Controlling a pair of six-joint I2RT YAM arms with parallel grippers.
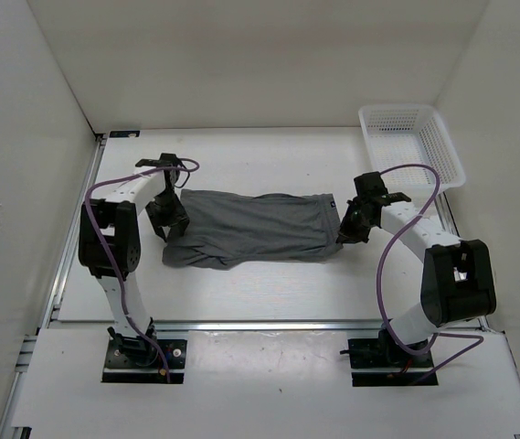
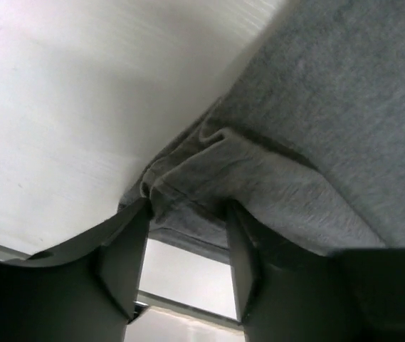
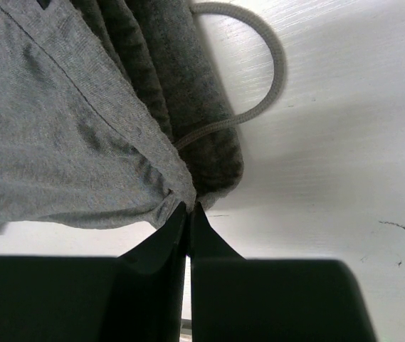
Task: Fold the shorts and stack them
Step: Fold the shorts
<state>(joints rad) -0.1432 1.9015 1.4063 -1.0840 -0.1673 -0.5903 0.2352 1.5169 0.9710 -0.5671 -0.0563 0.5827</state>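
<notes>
From above, the shorts point(image 1: 255, 229) lie spread flat across the middle of the table point(image 1: 269, 155), their length running left to right. The left gripper point(image 1: 170, 229) sits at their left end and the right gripper point(image 1: 349, 230) at their right end. A white mesh basket point(image 1: 442, 151) stands in the far right corner.

In the left wrist view, the left gripper's fingers point(image 2: 125, 263) stand apart. Bare table shows through the gap, and a rumpled edge of the grey fabric point(image 2: 330, 128) lies loose just beyond their tips.

In the right wrist view, the right gripper point(image 3: 188, 214) is pressed tight together. The shorts' corner puckers into its tips, so it pinches the cloth. A drawstring point(image 3: 273, 78) loops out onto the table beside the bunched waistband.
</notes>
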